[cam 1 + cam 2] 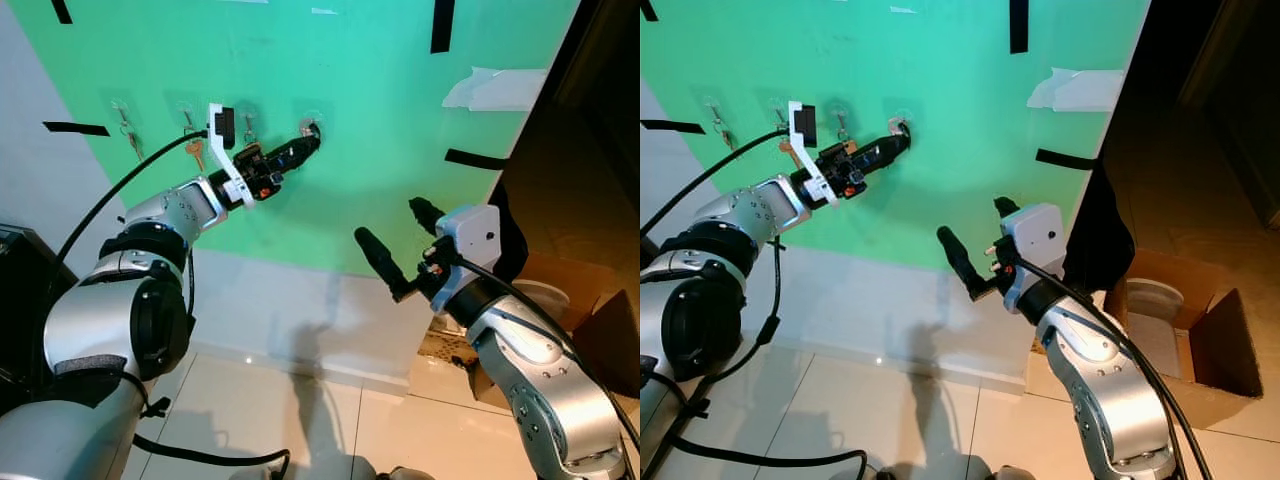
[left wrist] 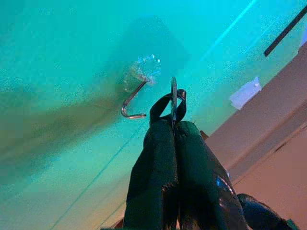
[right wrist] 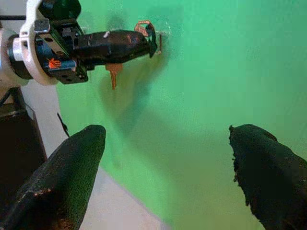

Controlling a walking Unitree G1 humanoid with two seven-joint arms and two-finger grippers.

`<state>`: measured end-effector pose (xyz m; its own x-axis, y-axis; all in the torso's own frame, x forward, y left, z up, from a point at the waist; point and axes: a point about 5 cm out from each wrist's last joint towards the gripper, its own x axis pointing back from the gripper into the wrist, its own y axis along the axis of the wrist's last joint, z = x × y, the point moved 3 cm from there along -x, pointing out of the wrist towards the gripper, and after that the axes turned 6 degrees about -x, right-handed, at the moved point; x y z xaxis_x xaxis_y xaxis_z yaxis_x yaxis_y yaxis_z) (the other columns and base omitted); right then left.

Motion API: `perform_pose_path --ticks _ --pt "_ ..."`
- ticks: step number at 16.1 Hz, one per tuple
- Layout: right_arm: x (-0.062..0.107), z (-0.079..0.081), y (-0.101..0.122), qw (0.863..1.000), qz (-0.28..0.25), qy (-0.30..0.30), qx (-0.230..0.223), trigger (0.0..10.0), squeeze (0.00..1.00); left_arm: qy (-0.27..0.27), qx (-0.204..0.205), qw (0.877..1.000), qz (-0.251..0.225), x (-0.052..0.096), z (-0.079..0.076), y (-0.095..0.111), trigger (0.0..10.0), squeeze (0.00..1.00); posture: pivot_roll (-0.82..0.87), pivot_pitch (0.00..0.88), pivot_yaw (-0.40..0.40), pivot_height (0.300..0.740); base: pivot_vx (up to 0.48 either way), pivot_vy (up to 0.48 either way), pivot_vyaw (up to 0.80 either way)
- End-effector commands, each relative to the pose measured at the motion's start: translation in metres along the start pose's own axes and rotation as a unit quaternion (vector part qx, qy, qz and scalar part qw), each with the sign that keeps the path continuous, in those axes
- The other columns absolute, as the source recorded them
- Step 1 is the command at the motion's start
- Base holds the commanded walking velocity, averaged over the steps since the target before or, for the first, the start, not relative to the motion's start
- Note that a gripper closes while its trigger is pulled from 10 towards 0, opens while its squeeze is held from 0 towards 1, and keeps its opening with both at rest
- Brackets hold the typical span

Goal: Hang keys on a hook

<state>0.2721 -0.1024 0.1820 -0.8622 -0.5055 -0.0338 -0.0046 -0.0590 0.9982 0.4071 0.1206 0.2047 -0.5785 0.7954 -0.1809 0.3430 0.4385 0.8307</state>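
My left gripper (image 1: 308, 141) is raised against the green wall (image 1: 380, 120), shut on a metal key ring (image 2: 173, 99). In the left wrist view the ring stands edge-on just beside a clear stick-on hook (image 2: 135, 98), apart from its curved tip. That hook (image 1: 314, 123) is the rightmost of a row. My right gripper (image 1: 398, 238) is held lower and further right, off the wall, open with nothing between its fingers (image 3: 72, 163).
Three other hooks to the left carry keys, among them a gold key (image 1: 195, 152). Black tape strips (image 1: 475, 159) and a white paper scrap (image 1: 495, 88) are on the wall. An open cardboard box (image 1: 1205, 345) stands at the right, a dark cabinet (image 1: 15, 265) at the left.
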Motion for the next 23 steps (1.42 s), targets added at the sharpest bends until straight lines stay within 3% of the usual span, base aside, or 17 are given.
perform_pose_path --ticks 1,5,7,14,23 --pt "0.001 0.003 0.01 1.0 -0.016 0.006 0.001 10.0 0.0 0.001 0.002 1.0 -0.007 0.003 0.001 0.003 10.0 0.0 -0.24 0.0 0.047 0.74 0.0 0.0 0.0" --pt "0.003 0.004 0.009 1.0 -0.009 -0.001 -0.002 10.0 0.0 -0.018 -0.009 1.0 -0.007 0.0 -0.004 0.008 10.0 0.0 -0.23 0.0 0.034 0.74 0.0 0.0 0.0" --pt "0.004 0.002 0.006 1.0 -0.003 -0.018 -0.003 10.0 0.0 -0.024 -0.009 1.0 0.018 0.0 -0.005 0.0 10.0 0.0 -0.23 0.0 0.028 0.74 0.0 0.0 0.0" --pt "0.003 0.005 0.004 1.0 0.002 -0.02 -0.01 10.0 0.0 -0.009 0.007 1.0 0.013 0.012 0.004 -0.008 10.0 0.0 -0.22 0.0 0.029 0.74 0.0 0.0 0.0" --pt "0.002 0.005 0.006 1.0 -0.004 -0.024 -0.009 10.0 0.0 -0.012 0.0 1.0 0.016 0.001 -0.002 -0.003 10.0 0.0 -0.23 0.0 0.036 0.74 0.0 0.0 0.0"
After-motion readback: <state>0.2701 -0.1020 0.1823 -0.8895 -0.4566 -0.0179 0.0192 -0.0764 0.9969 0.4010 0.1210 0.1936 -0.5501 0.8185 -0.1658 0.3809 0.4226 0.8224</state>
